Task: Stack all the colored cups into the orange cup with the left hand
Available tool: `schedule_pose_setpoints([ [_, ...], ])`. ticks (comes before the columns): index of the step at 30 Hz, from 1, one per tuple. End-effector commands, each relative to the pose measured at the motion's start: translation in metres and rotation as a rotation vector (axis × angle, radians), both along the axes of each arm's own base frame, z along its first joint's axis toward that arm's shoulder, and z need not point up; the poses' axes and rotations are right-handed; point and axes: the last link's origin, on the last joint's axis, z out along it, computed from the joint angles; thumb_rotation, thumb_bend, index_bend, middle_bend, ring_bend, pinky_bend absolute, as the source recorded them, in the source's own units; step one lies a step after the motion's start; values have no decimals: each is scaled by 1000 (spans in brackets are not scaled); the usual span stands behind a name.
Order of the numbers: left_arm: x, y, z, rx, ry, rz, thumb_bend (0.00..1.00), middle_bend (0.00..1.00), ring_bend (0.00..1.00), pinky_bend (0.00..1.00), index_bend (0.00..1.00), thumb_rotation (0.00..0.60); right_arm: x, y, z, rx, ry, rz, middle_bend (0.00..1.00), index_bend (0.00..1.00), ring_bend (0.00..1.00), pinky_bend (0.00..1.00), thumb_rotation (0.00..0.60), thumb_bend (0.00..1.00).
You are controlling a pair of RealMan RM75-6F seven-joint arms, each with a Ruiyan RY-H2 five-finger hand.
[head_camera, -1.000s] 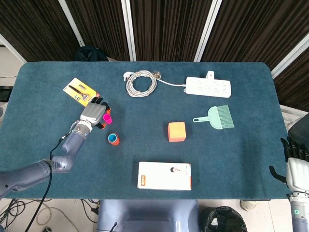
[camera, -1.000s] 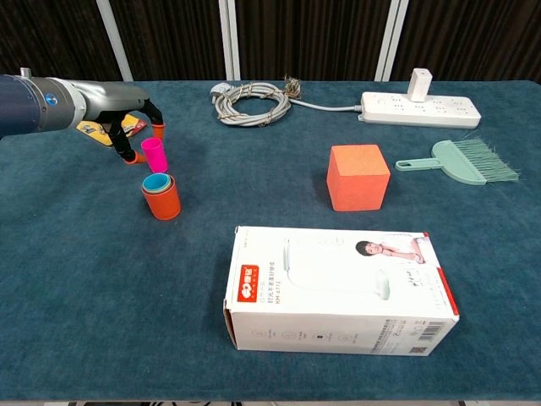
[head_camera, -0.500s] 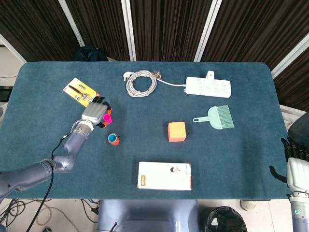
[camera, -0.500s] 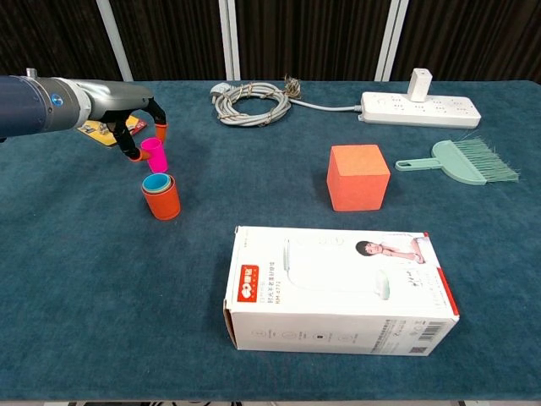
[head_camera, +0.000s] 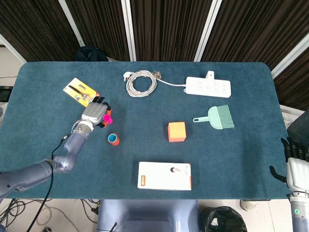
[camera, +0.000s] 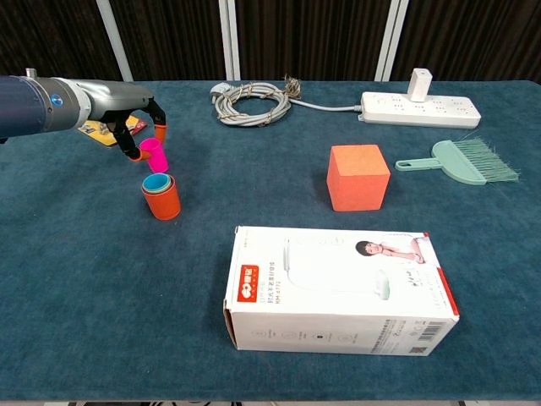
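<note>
An orange cup stands left of the table's middle, with a blue cup nested inside it. My left hand pinches a pink cup between its orange-tipped fingers. The pink cup stands on the table just behind the orange cup, apart from it. My right hand shows only in the head view, low at the right edge off the table, fingers apart and holding nothing.
A white product box lies at the front. An orange cube sits mid-table, a green brush to its right. A coiled cable and white power strip lie at the back. A yellow package lies behind the left hand.
The left hand has closed slightly on the pink cup, which is about where it was a second ago. The last half second shows almost no motion.
</note>
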Motion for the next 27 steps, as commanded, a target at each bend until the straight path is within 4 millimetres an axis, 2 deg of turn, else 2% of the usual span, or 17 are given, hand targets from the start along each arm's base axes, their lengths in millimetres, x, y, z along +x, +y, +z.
schedule_pose_setpoints([
  [1, 5, -2, 5, 6, -12, -17, 336, 251, 0, 0, 483, 600, 0, 0, 0, 0, -2, 1, 44, 89, 88, 44, 600, 336],
  [16, 30, -39, 42, -11, -29, -117, 337, 252, 0, 0, 478, 600, 4, 2, 4, -8, -20, 16, 44, 89, 88, 44, 600, 337],
  [27, 37, -63, 48, -44, -30, -146, 337, 252, 0, 0, 477, 600, 4, 2, 7, -18, -28, 21, 44, 89, 88, 44, 600, 337],
])
